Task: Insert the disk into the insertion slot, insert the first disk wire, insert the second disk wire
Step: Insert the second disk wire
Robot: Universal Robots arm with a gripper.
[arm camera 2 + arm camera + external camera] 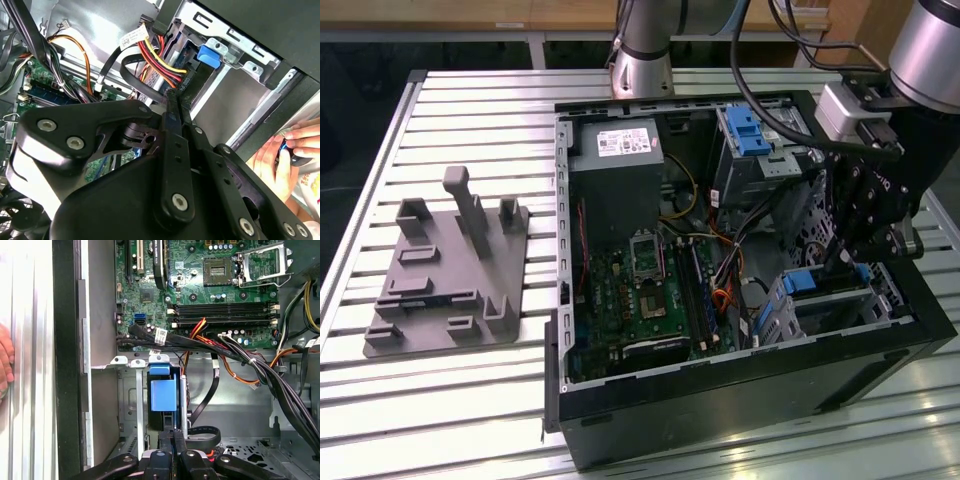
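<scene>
The disk sits in the insertion slot [131, 405], a grey metal bay at the case's corner. Its blue carrier end [163, 390] faces the motherboard. It also shows in the exterior view as the disk [808, 282] at the exterior view's right, and in the second wrist view as a blue tab [209, 55]. My gripper [842, 262] reaches down into the case just behind the disk. In both wrist views the gripper [176, 97] [173, 434] has its fingers pressed together on a black wire plug [183, 80] with red and yellow leads. A flat black wire [131, 72] loops beside it.
A taller silver cage with a ribbed blue tab [750, 130] stands at the case's far end. Bundled cables [260, 370] cross over the motherboard [640, 290]. A grey fixture [450, 265] lies at the exterior view's left. A person's hand [285, 155] rests outside the case wall.
</scene>
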